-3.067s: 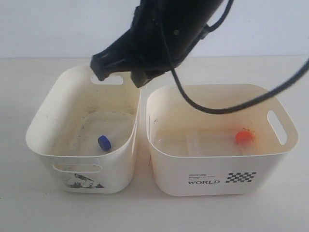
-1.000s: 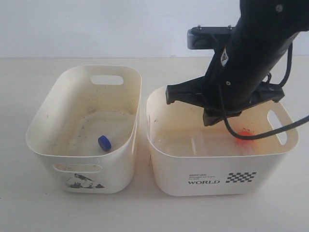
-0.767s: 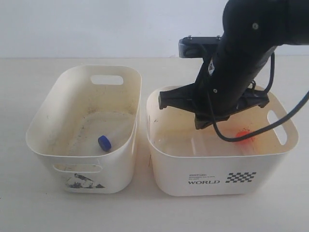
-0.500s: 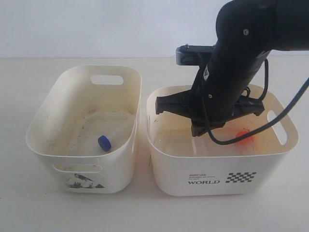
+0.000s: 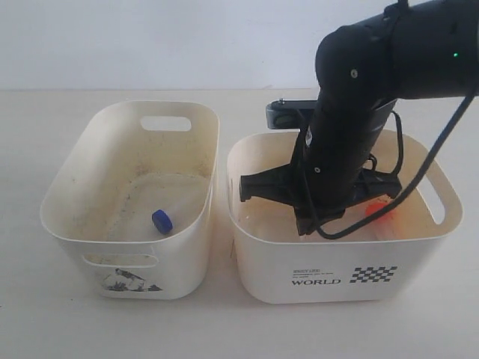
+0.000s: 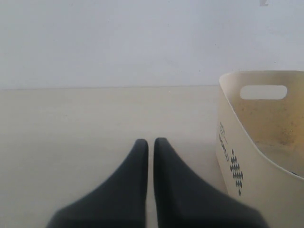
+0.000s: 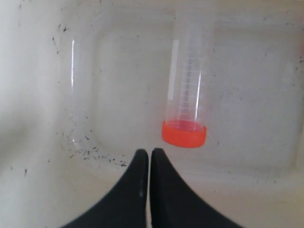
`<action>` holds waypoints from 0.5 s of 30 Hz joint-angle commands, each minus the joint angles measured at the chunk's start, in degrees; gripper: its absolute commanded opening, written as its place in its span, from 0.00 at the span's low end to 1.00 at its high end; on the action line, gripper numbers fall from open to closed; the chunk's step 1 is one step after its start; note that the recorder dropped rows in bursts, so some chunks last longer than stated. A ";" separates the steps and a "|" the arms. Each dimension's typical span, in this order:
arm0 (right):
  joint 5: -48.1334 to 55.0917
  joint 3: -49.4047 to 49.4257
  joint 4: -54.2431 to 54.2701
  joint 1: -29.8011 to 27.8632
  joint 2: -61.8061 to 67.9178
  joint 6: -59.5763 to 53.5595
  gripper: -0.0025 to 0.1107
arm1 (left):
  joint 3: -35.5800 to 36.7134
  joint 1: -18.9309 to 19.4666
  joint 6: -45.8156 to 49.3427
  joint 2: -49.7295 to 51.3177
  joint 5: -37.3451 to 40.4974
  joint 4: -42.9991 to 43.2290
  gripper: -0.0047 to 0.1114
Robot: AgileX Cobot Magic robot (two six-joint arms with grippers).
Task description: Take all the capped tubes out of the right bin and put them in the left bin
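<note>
Likely a lab: graduated capped tube [image 7: 186, 95], bare tabletop [image 5: 30, 329], blank wall [image 5: 150, 37].

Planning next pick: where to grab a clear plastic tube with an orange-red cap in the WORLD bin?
Mid-barrel of the clear orange-red-capped tube, probably from above, jaws across its width: it lies flat, long and narrow. Right gripper is shut; open first.

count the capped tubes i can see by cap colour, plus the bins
blue-capped tube: 1, in the left bin
orange-red-capped tubes: 2, in the right bin
bins: 2
total: 5
The right arm hides part of the right bin, so more may lie there.
</note>
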 commanded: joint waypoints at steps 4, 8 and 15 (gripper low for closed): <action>-0.70 0.17 0.40 -0.53 2.79 -2.03 0.03 | -0.21 0.02 -0.54 0.03 -0.01 -0.22 0.08; -1.39 0.17 0.51 -0.53 3.17 -3.52 0.03 | -0.21 0.02 -0.54 0.03 -0.01 -0.22 0.08; -1.71 0.17 0.22 -0.53 3.17 -0.60 0.55 | -0.21 0.02 -0.54 0.03 -0.01 -0.22 0.08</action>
